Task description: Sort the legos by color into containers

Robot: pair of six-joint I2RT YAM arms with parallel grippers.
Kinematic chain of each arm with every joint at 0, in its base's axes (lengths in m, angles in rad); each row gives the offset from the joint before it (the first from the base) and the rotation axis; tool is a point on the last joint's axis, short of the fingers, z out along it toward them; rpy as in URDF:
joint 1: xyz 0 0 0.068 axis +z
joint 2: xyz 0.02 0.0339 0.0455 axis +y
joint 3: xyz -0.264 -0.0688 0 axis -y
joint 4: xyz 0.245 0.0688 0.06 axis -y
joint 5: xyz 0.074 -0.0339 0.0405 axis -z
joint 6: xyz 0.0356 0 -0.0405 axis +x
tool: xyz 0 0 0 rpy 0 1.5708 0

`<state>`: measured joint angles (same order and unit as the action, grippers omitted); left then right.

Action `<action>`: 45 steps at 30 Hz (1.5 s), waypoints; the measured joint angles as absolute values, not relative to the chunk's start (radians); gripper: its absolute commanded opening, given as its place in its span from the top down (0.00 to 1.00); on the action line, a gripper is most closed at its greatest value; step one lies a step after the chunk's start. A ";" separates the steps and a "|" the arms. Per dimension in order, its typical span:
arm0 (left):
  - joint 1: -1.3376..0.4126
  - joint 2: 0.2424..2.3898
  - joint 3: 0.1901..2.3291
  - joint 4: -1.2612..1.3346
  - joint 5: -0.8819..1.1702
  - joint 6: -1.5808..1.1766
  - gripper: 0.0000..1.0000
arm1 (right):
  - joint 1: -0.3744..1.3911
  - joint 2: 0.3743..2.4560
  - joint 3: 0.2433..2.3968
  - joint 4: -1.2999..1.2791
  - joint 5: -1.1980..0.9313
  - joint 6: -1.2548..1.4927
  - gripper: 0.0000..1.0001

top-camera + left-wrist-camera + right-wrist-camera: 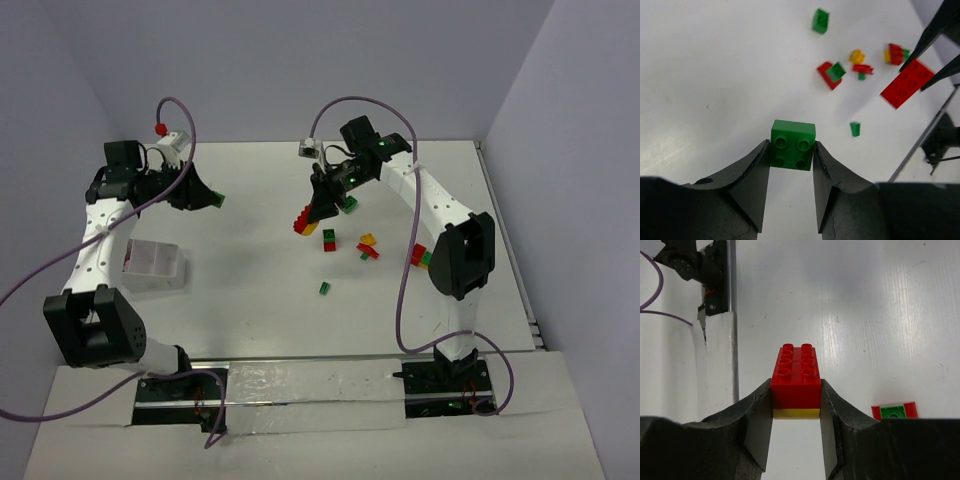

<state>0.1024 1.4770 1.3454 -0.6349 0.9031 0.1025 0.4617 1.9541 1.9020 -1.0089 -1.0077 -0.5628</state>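
**A:** Where does the green brick [793, 145] sit against the left gripper [792, 150]?

**B:** Right between the fingertips, pinched on two opposite sides. The jaws are drawn in onto it, and only a small part of the brick pokes forward past the tips. From above, that gripper is at the far left of the table [260, 300], well apart from the other legos.

**A:** How does the brick look?

**B:** Square, plain green, with four studs facing the wrist camera.

**A:** And the right gripper [796, 390]?

**B:** Its jaws are partly closed on a red brick [796, 375], clamped along its long sides. The brick has eight studs in two rows, and a yellow layer shows beneath it at the near end.

**A:** Where are the remaining pieces?

**B:** The loose legos [329, 241] are scattered on the table near the right gripper. They are red, green and yellow, and some are stacked in two-colour pairs. A white container [155, 265] stands beside the left arm.
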 measured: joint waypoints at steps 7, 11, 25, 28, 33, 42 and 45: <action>0.108 1.317 1.189 -0.778 0.464 0.195 1.00 | 0.449 1.954 1.888 -0.962 -0.933 -0.494 1.00; 0.113 1.289 1.128 -0.810 0.282 0.196 1.00 | 0.449 1.954 1.888 -0.929 -0.917 -0.460 1.00; 0.113 1.311 1.052 -0.803 0.012 0.172 0.82 | 0.449 1.954 1.888 -0.904 -0.895 -0.417 1.00; 0.114 1.328 1.049 -0.800 -0.012 0.168 0.70 | 0.449 1.954 1.888 -0.904 -0.892 -0.416 1.00; 0.114 1.360 1.049 -0.788 -0.040 0.168 0.46 | 0.449 1.954 1.888 -0.904 -0.888 -0.416 1.00; 0.115 1.384 1.053 -0.784 -0.013 0.175 0.26 | 0.449 1.954 1.888 -0.904 -0.907 -0.429 1.00; 0.117 1.383 1.075 -0.790 0.075 0.184 0.26 | 0.449 1.954 1.888 -0.898 -0.931 -0.432 1.00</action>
<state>0.1174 1.3827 1.0752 -0.7898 0.0748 0.1837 0.4488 1.9541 1.8885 -0.8978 -0.9311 -0.4317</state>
